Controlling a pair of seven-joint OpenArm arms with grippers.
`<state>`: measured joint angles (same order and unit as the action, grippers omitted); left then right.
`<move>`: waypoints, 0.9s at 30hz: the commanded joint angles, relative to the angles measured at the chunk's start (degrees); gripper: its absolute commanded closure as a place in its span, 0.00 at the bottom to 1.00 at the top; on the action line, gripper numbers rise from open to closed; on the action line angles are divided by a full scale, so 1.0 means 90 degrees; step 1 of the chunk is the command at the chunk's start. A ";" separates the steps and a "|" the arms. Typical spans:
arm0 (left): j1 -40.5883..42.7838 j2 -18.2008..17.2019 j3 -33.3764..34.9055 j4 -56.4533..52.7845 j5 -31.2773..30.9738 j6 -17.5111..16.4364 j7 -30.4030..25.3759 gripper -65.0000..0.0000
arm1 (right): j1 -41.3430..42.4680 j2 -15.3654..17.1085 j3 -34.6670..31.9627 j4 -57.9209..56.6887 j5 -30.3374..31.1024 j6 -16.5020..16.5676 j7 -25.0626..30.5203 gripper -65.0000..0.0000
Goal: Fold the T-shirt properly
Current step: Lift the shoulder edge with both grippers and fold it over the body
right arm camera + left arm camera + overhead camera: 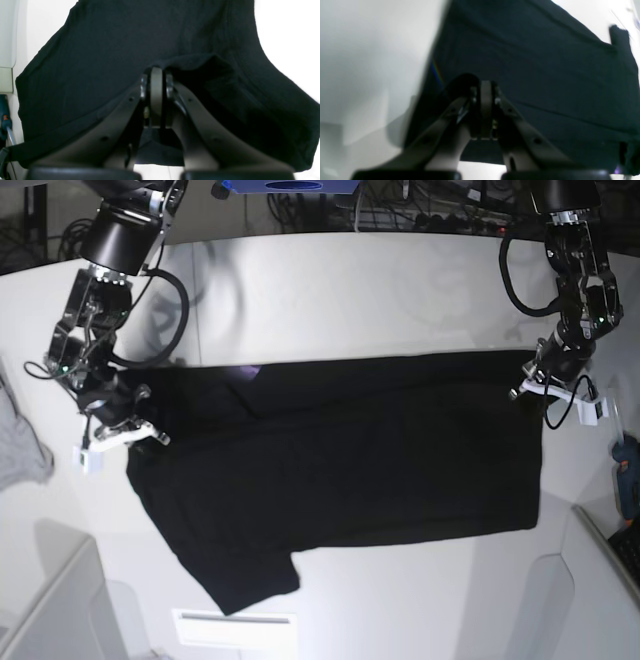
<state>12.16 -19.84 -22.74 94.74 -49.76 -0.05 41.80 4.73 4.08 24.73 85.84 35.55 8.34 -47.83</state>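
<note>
The black T-shirt (340, 450) lies spread on the white table (380, 290), plain side up, with one sleeve trailing toward the front (245, 580). Its far edge runs taut between both grippers. On the base view's right, my left gripper (535, 385) is shut on the shirt's corner; the left wrist view shows its jaws (486, 86) pressed together on dark cloth (545, 75). On the base view's left, my right gripper (140, 430) is shut on the opposite end, and in the right wrist view the shirt (100, 62) bunches over the closed jaws (156, 72).
A light grey cloth (20, 445) lies at the table's left edge. A blue-handled tool (628, 480) sits at the right edge. A white label or tray (235, 625) lies near the front edge, and cables run along the back.
</note>
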 commanded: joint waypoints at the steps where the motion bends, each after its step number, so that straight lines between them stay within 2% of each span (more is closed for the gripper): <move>1: -0.0067 -0.0087 -0.0057 0.0057 -0.0044 -0.0057 -0.0127 1.00 | 0.0134 0.0070 0.0012 0.0098 0.0070 0.0026 0.0113 1.00; 11: -0.0067 -0.0106 -0.0096 0.0057 -0.0044 -0.0048 -0.0127 1.00 | 0.0124 0.0070 0.0021 0.0088 0.0070 0.0026 0.0123 1.00; 13: -0.0067 -0.0106 -0.0096 0.0057 -0.0044 -0.0048 -0.0127 1.00 | 0.0124 0.0070 0.0041 0.0088 0.0070 0.0026 0.0133 0.90; 14: -0.0067 -0.0106 -0.0096 0.0057 -0.0044 -0.0048 -0.0127 0.94 | 0.0124 0.0070 0.0051 0.0088 0.0070 0.0026 0.0143 0.82; 17: -0.0077 -0.0106 -0.0106 0.0057 -0.0044 -0.0048 -0.0137 0.74 | 0.0114 0.0070 0.0060 0.0137 0.0079 0.0026 0.0152 0.68; 21: -0.0194 -0.0096 -0.0193 0.0096 -0.0044 -0.0077 -0.0186 0.45 | -0.0042 0.0031 0.0060 0.0430 0.0079 0.0026 0.0397 0.67; 23: -0.0282 -0.0057 -0.0477 0.0125 -0.0064 -0.0087 -0.0176 0.33 | -0.0228 0.0021 0.0051 0.0772 0.0079 0.0016 0.0573 0.67; 26: -0.0272 -0.0048 -0.0897 0.0389 -0.0083 -0.0096 -0.0146 0.23 | -0.0609 -0.0077 0.0070 0.1407 0.0089 -0.0042 0.0592 0.67; 27: -0.0204 -0.0048 -0.1014 0.0575 -0.0083 -0.0096 -0.0137 0.24 | -0.0814 -0.0126 0.0168 0.1651 0.0089 -0.0257 0.0621 0.67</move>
<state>10.72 -19.42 -31.70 98.72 -49.71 -0.36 41.43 -3.09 2.59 25.89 99.81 35.79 5.54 -43.53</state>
